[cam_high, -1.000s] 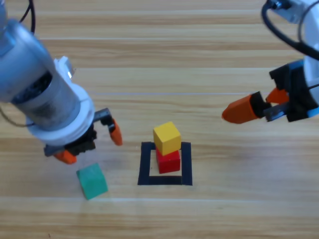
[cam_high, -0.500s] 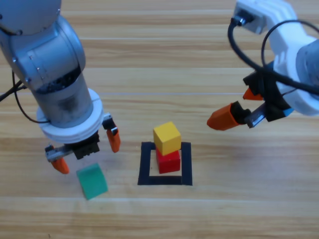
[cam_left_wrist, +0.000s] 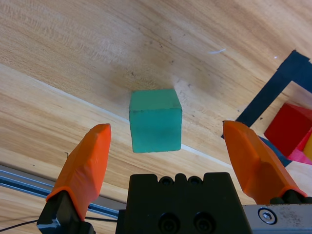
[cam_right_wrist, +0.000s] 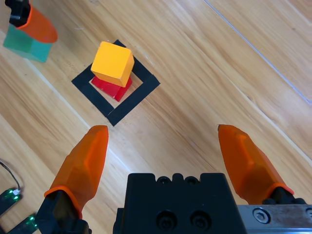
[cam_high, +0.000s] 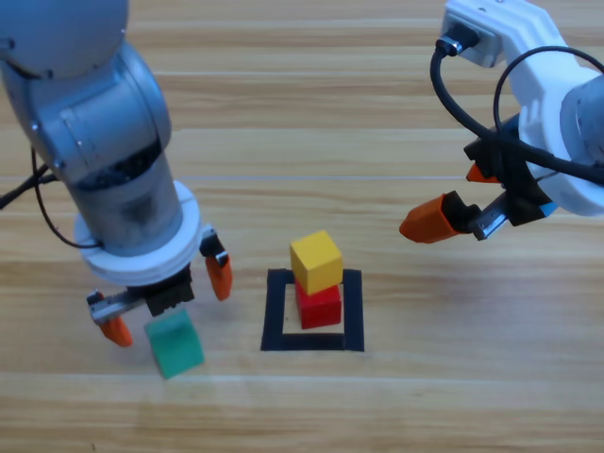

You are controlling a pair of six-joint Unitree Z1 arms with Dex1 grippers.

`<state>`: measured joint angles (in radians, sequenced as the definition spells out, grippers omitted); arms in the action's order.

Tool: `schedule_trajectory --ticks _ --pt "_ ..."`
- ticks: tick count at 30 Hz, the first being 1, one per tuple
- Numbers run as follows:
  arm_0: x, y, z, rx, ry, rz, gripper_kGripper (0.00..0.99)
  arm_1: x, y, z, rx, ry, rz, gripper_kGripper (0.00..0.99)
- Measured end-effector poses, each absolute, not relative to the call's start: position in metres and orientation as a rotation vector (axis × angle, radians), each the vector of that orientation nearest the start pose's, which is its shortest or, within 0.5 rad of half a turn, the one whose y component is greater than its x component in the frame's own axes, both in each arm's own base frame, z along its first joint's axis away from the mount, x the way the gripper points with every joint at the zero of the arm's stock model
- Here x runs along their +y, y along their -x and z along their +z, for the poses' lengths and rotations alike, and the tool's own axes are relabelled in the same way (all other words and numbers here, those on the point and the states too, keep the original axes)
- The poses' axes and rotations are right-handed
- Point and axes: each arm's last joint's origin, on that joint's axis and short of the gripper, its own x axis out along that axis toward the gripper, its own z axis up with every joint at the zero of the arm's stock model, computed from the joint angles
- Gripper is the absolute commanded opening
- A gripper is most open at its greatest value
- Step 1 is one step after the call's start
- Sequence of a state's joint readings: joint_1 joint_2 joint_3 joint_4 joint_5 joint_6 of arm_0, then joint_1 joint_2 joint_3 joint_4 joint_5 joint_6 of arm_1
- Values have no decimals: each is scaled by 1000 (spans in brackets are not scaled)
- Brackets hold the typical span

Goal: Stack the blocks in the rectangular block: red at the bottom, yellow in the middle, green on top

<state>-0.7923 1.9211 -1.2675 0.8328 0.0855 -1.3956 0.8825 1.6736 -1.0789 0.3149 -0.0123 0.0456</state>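
Observation:
The yellow cube [cam_high: 316, 261] sits on the red cube [cam_high: 320, 305] inside the black tape frame [cam_high: 274, 316]. The teal-green cube [cam_high: 176, 344] lies on the wood left of the frame. My left gripper [cam_high: 168, 301] hangs open just above and behind it; in the left wrist view the green cube [cam_left_wrist: 155, 120] lies between and beyond the orange fingertips [cam_left_wrist: 87, 158], untouched. My right gripper [cam_high: 453, 200] is open and empty, up at the right, away from the stack; its wrist view shows the yellow cube [cam_right_wrist: 112, 60] on the red cube [cam_right_wrist: 109, 88] far ahead.
The big grey left arm [cam_high: 104, 142] stands over the table's left side, close to the stack's left. The right arm's white body and black cable [cam_high: 528, 85] fill the upper right corner. Bare wood lies between the stack and the right gripper.
My left gripper has moved down toward the green cube and now straddles its far side. The right arm has swung in from the right edge and then backed off slightly.

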Motion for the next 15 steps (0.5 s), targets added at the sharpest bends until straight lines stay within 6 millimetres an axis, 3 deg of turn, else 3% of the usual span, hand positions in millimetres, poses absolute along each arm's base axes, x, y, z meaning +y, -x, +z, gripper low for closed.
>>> schedule_trajectory --ticks 15 --pt "-237 -237 187 1437 463 465 962 247 -204 281 867 368 785 986"
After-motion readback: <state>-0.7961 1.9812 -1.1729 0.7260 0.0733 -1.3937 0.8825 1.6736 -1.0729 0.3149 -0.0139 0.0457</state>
